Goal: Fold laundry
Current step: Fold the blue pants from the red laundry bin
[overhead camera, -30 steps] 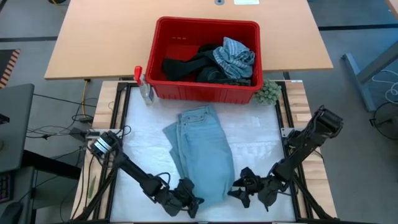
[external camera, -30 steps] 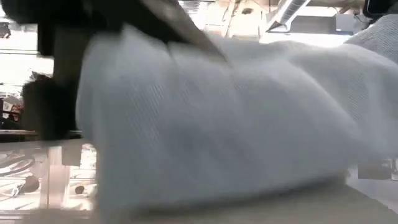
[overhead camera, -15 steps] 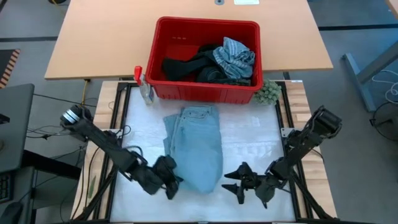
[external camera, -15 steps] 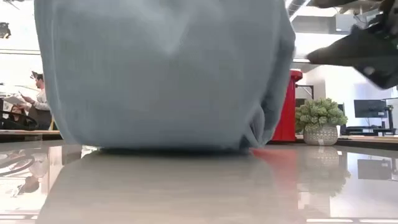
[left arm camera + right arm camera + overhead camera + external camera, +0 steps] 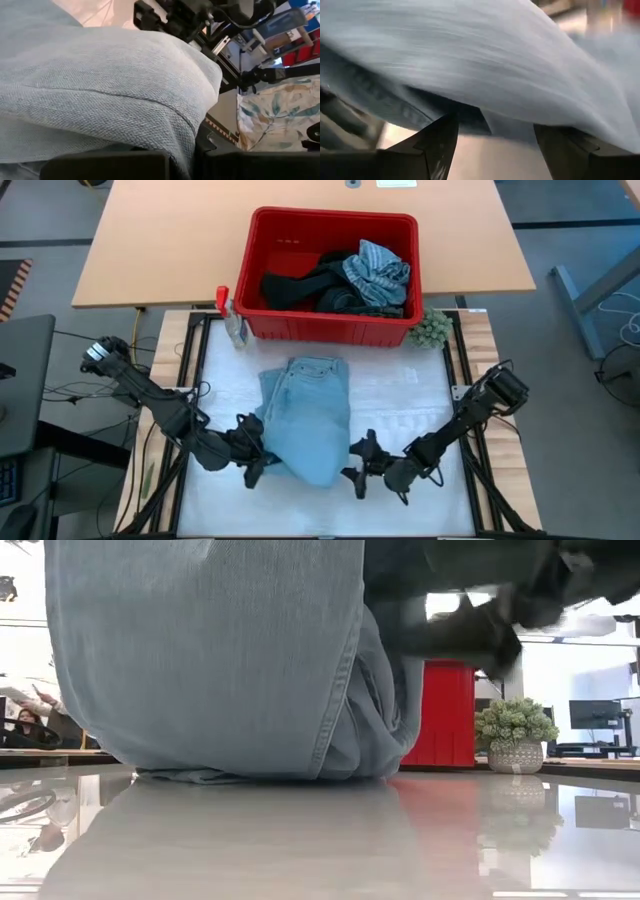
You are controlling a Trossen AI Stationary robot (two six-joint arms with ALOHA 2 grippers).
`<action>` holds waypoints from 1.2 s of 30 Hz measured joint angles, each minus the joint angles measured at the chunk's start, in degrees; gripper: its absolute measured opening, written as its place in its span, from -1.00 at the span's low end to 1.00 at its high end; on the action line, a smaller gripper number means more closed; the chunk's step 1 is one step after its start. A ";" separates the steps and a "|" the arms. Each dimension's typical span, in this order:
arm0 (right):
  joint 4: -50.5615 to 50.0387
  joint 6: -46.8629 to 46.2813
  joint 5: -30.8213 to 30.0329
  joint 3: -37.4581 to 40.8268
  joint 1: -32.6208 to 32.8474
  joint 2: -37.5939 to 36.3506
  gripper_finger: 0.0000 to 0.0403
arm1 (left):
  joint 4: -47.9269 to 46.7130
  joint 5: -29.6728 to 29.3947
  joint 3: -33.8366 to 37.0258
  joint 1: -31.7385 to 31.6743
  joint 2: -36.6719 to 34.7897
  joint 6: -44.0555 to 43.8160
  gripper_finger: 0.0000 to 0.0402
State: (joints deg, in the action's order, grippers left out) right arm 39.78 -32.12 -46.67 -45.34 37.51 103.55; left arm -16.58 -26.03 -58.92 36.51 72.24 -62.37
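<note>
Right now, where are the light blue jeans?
In the high view, the light blue jeans lie mid-table, just in front of the red basket, between both grippers.

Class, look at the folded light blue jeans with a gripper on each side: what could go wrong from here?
1. The left gripper and right gripper flank the near end of the light blue jeans; uneven pushing could skew the fold.
2. The right gripper's open fingers sit at the cloth's underside and might snag a layer, undoing the fold.
</note>
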 joint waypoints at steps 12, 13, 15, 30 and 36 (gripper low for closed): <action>-21.61 52.66 -1.67 -13.11 3.23 -0.09 0.42 | -0.56 5.68 0.02 0.13 -0.87 -0.82 -1.00; -22.09 55.00 -1.71 -13.66 3.02 -0.09 0.42 | -0.41 5.69 0.02 0.13 -1.15 -0.96 -1.00; -22.57 59.54 -1.71 -14.17 2.35 -0.11 0.42 | -0.37 5.76 0.02 0.13 -1.67 -1.05 -1.00; -21.50 65.66 -7.14 -14.33 1.63 5.99 0.40 | 0.58 5.78 0.02 0.13 -2.18 -1.55 -1.00; -17.61 71.01 -17.42 -16.72 3.47 8.98 0.09 | 0.73 5.91 0.02 0.18 -2.20 -2.16 -1.00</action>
State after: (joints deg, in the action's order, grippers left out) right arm 22.17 38.89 -64.09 -62.07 40.98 112.52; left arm -15.85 -20.12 -58.89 36.69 70.04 -64.53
